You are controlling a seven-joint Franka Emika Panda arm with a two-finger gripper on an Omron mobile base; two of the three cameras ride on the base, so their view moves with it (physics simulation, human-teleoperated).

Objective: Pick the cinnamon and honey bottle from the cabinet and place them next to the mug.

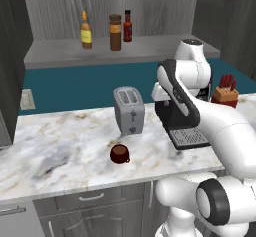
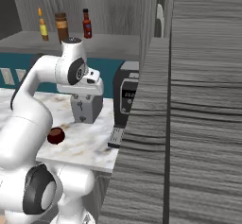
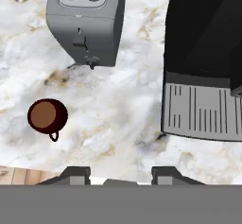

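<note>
Cinnamon point(image 1: 115, 32): brown jar with dark brown lid, upright, long axis vertical, on the cabinet point(image 1: 150, 48) ledge. Band around its middle looks like a label; no writing readable. Honey bottle point(image 1: 86, 30) just to its left in the left base view, also upright, orange neck and cap pointing up, yellow label, text too small to read. Red bottle point(image 1: 127, 26) with black cap to the jar's right, slightly further back, upright.

Mug point(image 1: 119, 154) well apart from these, down on the marble counter point(image 1: 60, 151), standing upright, opening up; in the hand view its handle points toward the counter's front edge. Toaster point(image 1: 129, 109) just behind the mug, slots up. Black coffee machine point(image 1: 177, 121) right of toaster; knife block point(image 1: 225, 95) further right.

Gripper point(image 3: 120, 173) over the counter, looking down, fingertips apart with a moderate gap, nothing between them.
</note>
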